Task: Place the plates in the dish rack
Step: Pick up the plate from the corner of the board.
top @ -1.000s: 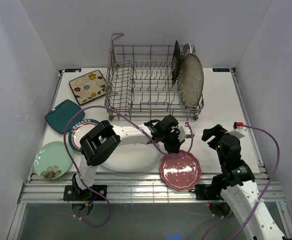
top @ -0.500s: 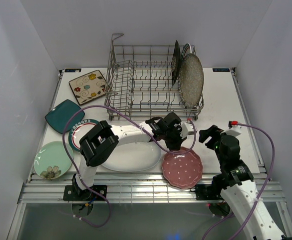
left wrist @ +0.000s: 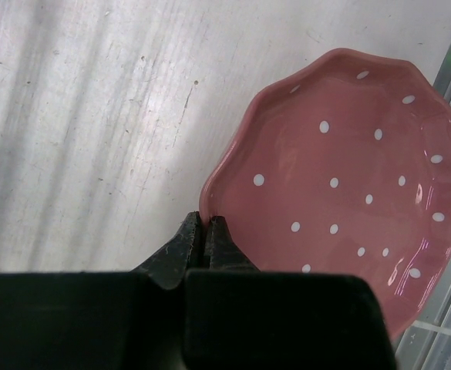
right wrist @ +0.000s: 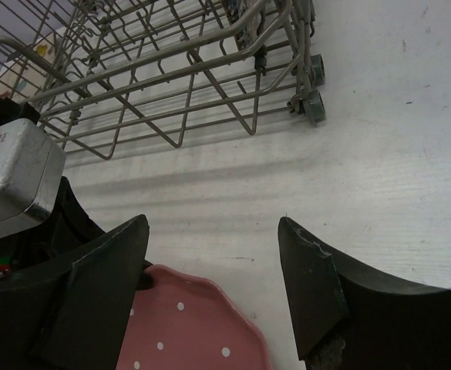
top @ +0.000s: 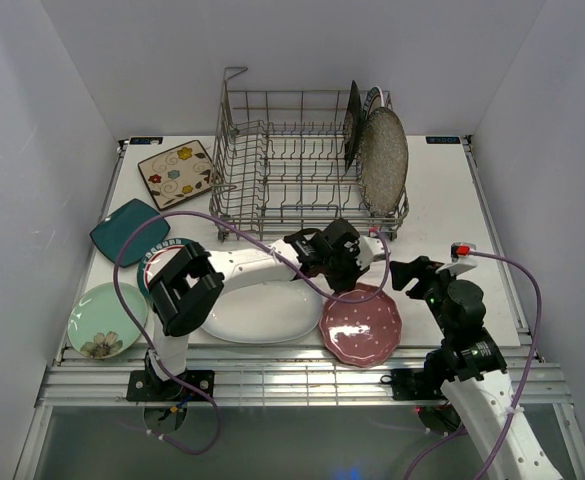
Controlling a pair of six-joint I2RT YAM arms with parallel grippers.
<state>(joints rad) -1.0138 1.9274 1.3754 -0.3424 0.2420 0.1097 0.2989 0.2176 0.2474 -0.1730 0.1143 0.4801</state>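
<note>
The pink dotted plate [top: 364, 325] lies near the table's front edge. My left gripper [top: 346, 284] is shut on its far rim. In the left wrist view the fingertips [left wrist: 193, 231] pinch the edge of the pink plate [left wrist: 341, 169]. My right gripper [top: 413, 272] is open just right of the plate. In its wrist view the right gripper [right wrist: 213, 223] has nothing between its fingers and the pink plate [right wrist: 186, 324] lies below the left finger. The dish rack [top: 292, 165] stands at the back, with a speckled grey plate [top: 384, 160] and a black plate [top: 352, 125] upright at its right end.
A white oval plate [top: 262, 315] lies under the left arm. A cream floral square plate [top: 175, 172], teal square plate [top: 127, 232], teal-rimmed plate [top: 157, 262] and pale green plate [top: 105, 320] lie at the left. The rack's wheeled corner [right wrist: 311, 104] is ahead of the right gripper.
The left gripper has drawn the pink plate slightly back from the front edge, toward the rack. The right gripper has moved slightly left, closer to the plate.
</note>
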